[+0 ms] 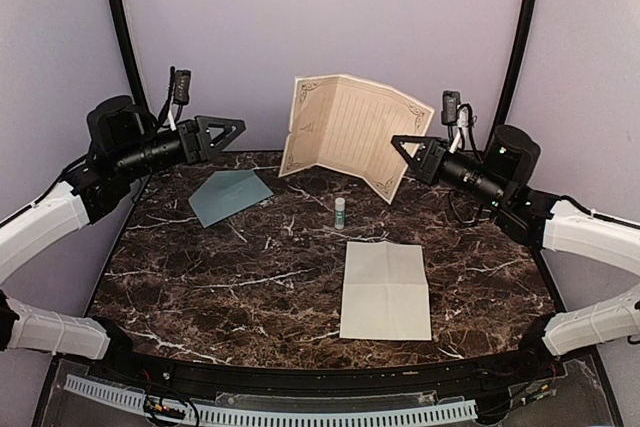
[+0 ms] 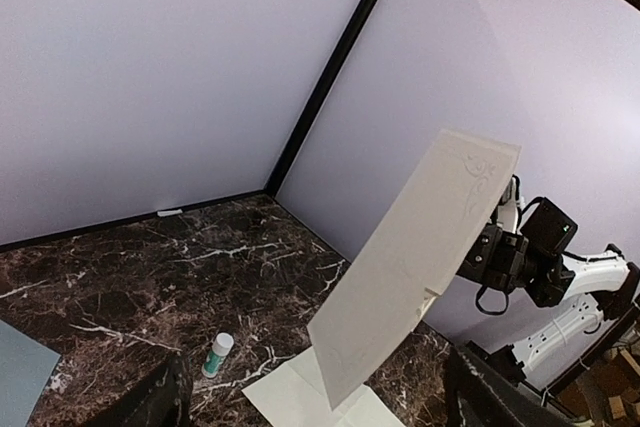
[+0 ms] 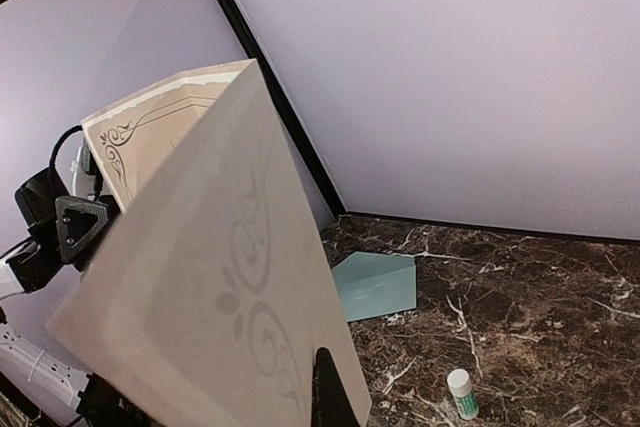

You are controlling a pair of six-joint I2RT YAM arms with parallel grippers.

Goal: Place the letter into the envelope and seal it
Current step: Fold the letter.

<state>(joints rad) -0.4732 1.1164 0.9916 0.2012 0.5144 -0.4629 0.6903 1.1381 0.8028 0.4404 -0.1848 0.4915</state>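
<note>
The letter (image 1: 350, 132) is held aloft over the back of the table (image 1: 200, 277), pinched at its right edge by the right gripper (image 1: 398, 141), jaws clamped on the sheet. It is half folded, crease upright; a lower corner may be touching the marble, hard to tell. The left gripper (image 1: 236, 129) is seen wide open, nothing in it, near the letter's free left edge. The envelope (image 1: 230, 195) is laid flat back-left, just below the left gripper, long axis skewed near-left to far-right. The left arm is judged nearer it. The glue stick (image 1: 340, 212) is stood mid-table, between envelope and right arm.
</note>
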